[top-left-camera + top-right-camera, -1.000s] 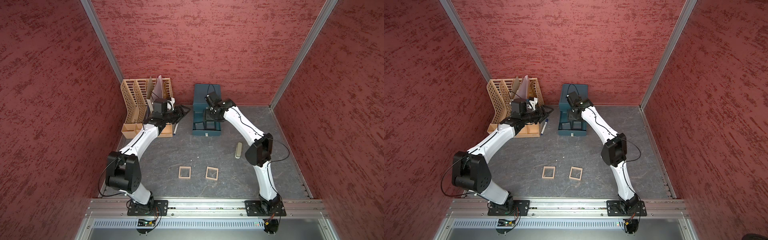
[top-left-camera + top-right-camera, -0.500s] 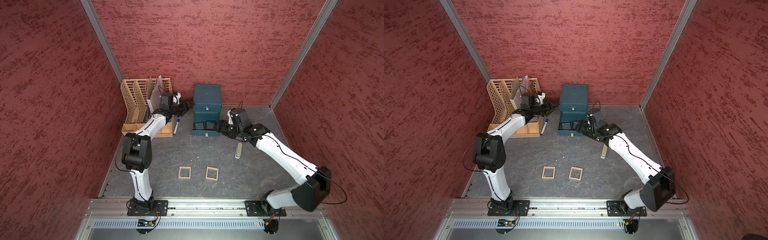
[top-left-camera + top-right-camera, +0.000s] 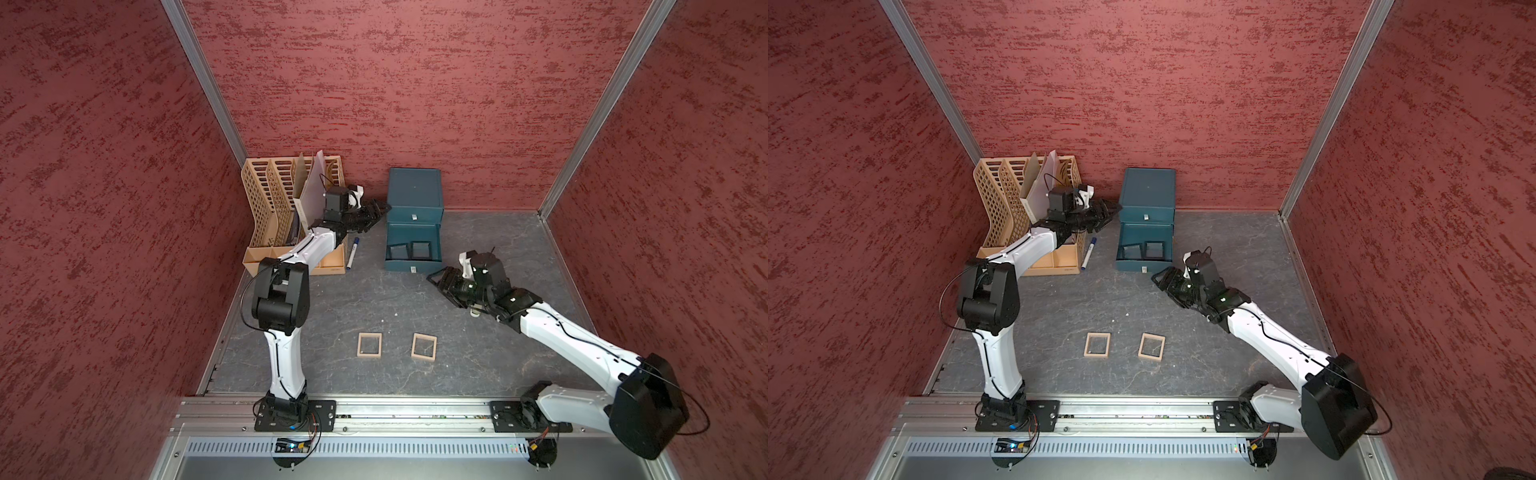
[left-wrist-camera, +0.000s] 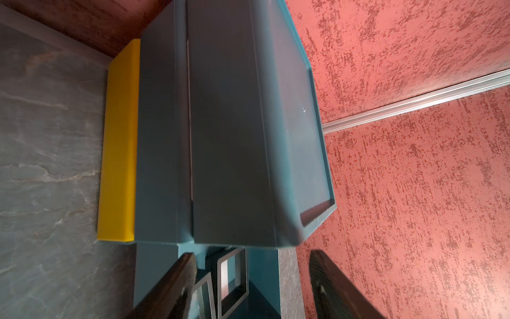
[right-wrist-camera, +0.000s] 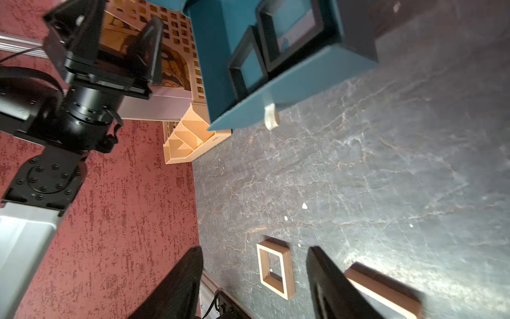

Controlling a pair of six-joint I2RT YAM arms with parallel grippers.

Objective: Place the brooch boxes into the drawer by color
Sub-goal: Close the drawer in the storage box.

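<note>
Right gripper (image 3: pixel 436 277) wide, empty, near open drawer (image 3: pixel 411 266) (black brooch boxes (image 3: pixel 420 250) inside), left gripper (image 3: pixel 381 212) wide beside it.

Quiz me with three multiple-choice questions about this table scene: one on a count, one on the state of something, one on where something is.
1. How many tan brooch boxes lie on the table? A one; B two; C four.
2. How is the right tool? A open and empty; B shut on a tan brooch box; C shut with nothing in it.
3. Where are the two black brooch boxes? A on the table; B inside the open drawer; C in the right tool.

Answers:
1 B: both top views show two tan frames side by side near the front.
2 A: its fingers stand apart with nothing between them.
3 B: they lie side by side in the pulled-out teal drawer.
</note>
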